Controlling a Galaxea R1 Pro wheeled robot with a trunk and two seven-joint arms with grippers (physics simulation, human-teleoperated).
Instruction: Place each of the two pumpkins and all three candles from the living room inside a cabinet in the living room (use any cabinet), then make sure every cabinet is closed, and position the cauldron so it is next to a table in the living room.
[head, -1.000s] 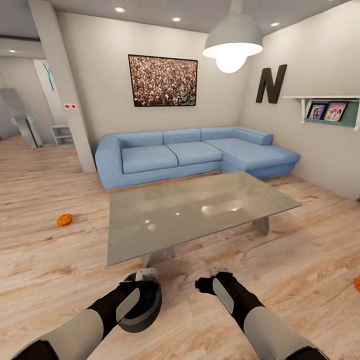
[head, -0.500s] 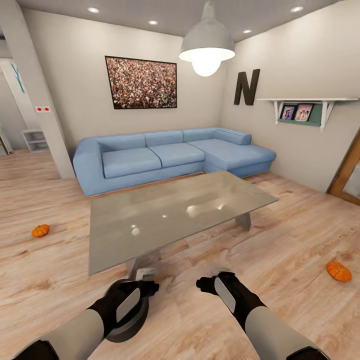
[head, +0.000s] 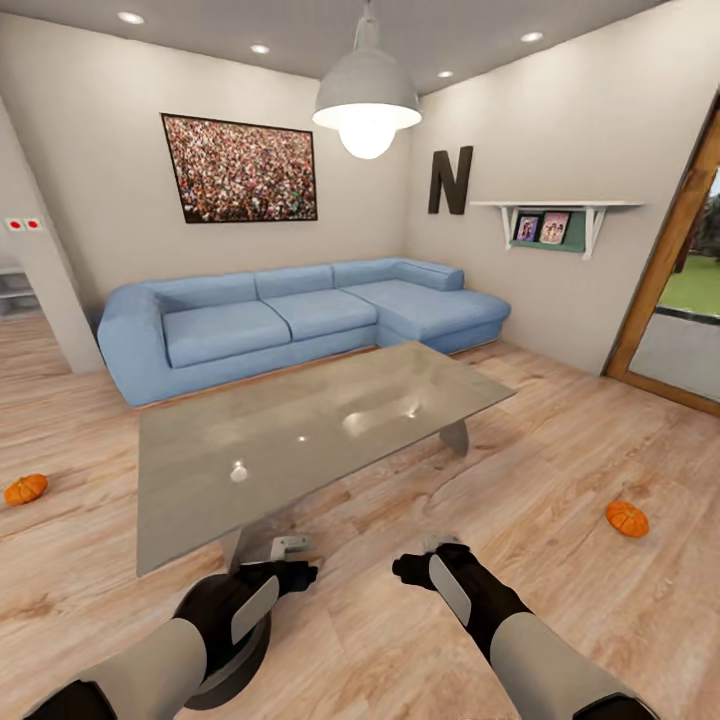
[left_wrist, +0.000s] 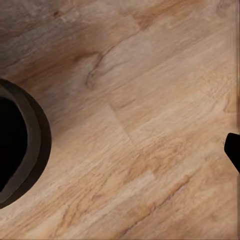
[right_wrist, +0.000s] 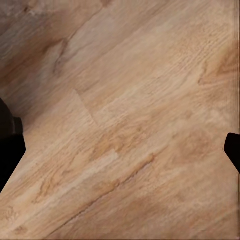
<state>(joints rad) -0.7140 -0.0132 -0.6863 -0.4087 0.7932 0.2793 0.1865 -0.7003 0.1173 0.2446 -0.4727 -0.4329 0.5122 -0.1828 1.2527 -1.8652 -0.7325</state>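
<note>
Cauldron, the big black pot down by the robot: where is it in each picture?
Head view: the cauldron sits low at the left, on the floor.
Left wrist view: its round dark rim curves in at one edge, cut off.
Right wrist view: I can't pick it out; I see bare planks there.
Shared landmark: the pale wood floor, with the same streaky planks in all three.

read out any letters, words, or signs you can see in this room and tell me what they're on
"N": a big dark letter mounted on the right-hand wall, beside the shelf.
The framed photos on that shelf are too small to show any text.
The large wall picture above the sofa carries no readable words.
</note>
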